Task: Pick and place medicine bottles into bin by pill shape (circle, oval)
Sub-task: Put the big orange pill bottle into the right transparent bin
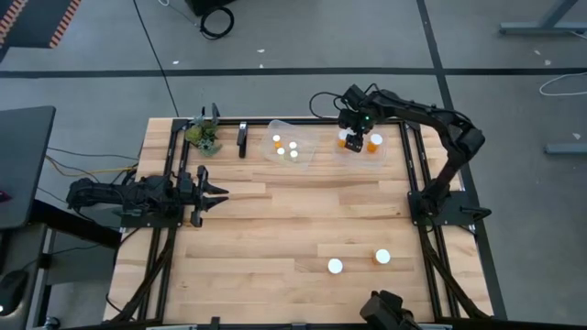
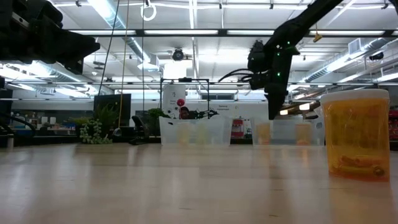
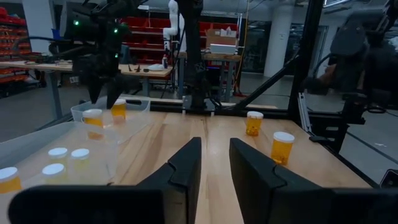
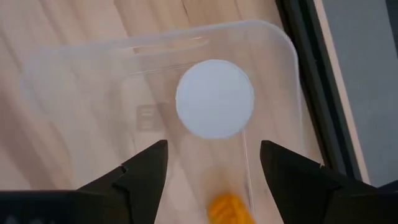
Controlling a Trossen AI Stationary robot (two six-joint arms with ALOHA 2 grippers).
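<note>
Two amber medicine bottles with white caps stand on the table's near right part (image 1: 336, 267) (image 1: 382, 258); one of them looms large in the low view (image 2: 357, 134). Several small bottles stand in the left clear bin (image 1: 293, 147). The right clear bin (image 1: 362, 147) holds a white-capped bottle (image 4: 214, 98) and a second amber bottle (image 4: 227, 208). My right gripper (image 1: 353, 137) hangs open and empty over this bin, pointing down, with the amber bottle below the gap between its fingers. My left gripper (image 1: 215, 191) is open and empty at the table's left side.
A small green plant (image 1: 204, 136) and a dark upright object (image 1: 242, 139) stand at the far edge, left of the bins. The right arm's base (image 1: 445, 206) stands at the table's right edge. Bare wood lies between the bins and the two near bottles.
</note>
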